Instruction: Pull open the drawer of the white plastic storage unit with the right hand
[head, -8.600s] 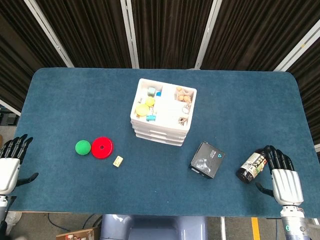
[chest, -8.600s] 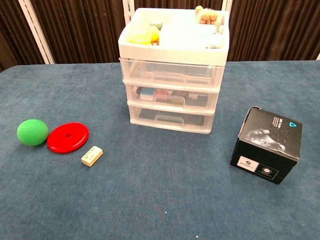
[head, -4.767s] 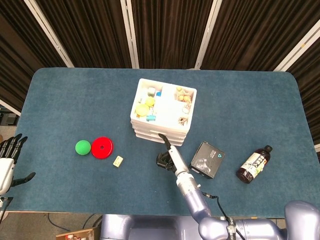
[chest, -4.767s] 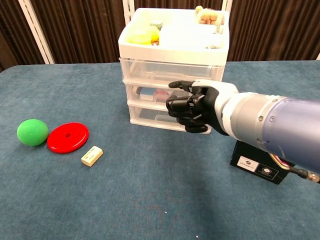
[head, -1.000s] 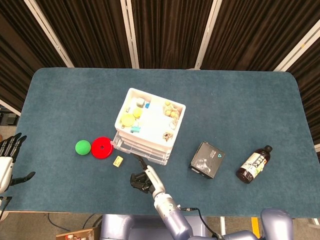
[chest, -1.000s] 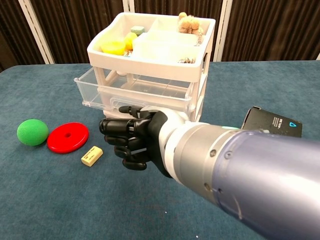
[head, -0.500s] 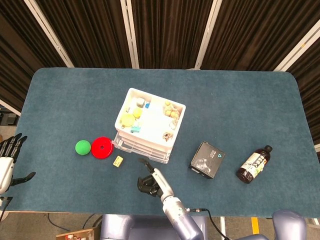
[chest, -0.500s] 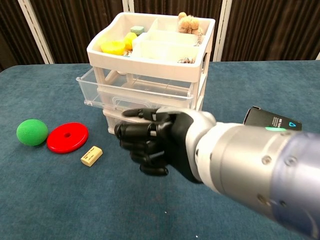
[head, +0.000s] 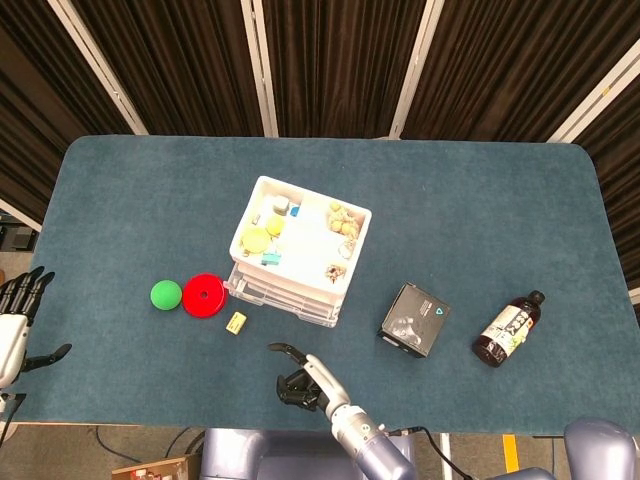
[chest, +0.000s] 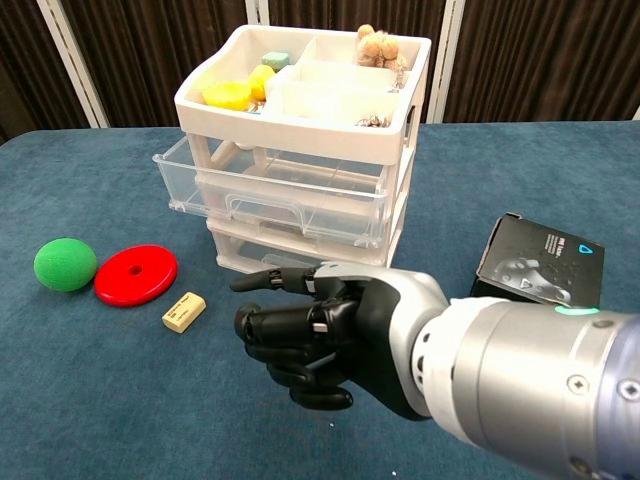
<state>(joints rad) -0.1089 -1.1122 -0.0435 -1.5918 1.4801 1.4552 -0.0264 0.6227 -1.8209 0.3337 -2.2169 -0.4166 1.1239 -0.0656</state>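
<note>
Right hand (chest: 305, 345) off the unit (chest: 300, 150), fingers curled, thumb out, holding nothing. Top drawer (chest: 270, 195) stands pulled out from unit at table centre. Left hand (head: 18, 320) at table edge, fingers spread, empty

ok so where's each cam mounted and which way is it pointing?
Head view: high above the near edge, looking almost straight down on the table; shows left hand at the left edge and right hand at the bottom.
Chest view: above the near edge, looking forward and down across the table at the front of the storage unit, its top drawer pulled out; right hand fills the foreground.
Shared: storage unit, right hand, green ball, red disc, black box.
</note>
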